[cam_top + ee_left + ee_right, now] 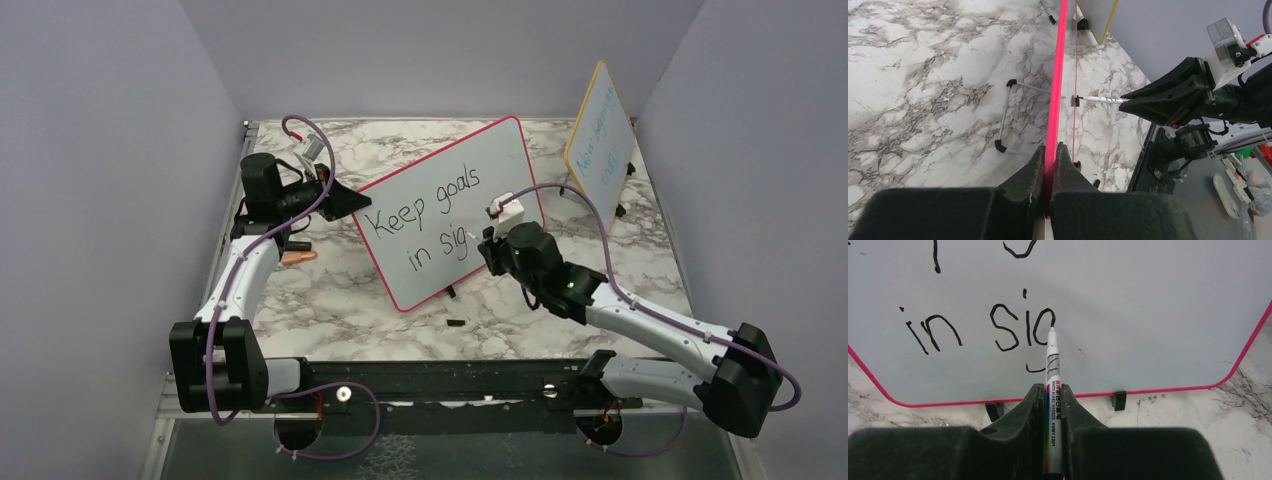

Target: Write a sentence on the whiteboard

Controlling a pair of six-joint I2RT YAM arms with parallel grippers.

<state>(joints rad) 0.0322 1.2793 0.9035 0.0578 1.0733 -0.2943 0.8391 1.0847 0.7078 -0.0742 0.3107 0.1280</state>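
Note:
The whiteboard (pixel 505 160) with its pink-red frame stands tilted on the marble table, its frame seen edge-on in the left wrist view (pixel 1062 60). Black handwriting (pixel 425 215) on it reads "Keep goals" above "in sig" (pixel 1008 330). My left gripper (pixel 345 200) is shut on the board's left edge, the pink frame pinched between its fingers (pixel 1050 150). My right gripper (pixel 1053 387) is shut on a white marker (pixel 1053 405). The marker's tip is just off the board, near the "g". In the left wrist view the marker (pixel 1100 100) stops just short of the board's face.
A smaller yellow-framed board (pixel 600 135) with teal writing stands at the back right. A small orange object (pixel 298 257) lies by the left arm and a small black piece (pixel 455 323) lies in front of the whiteboard. A wire stand (pixel 1005 115) sits behind it. Lilac walls enclose the table.

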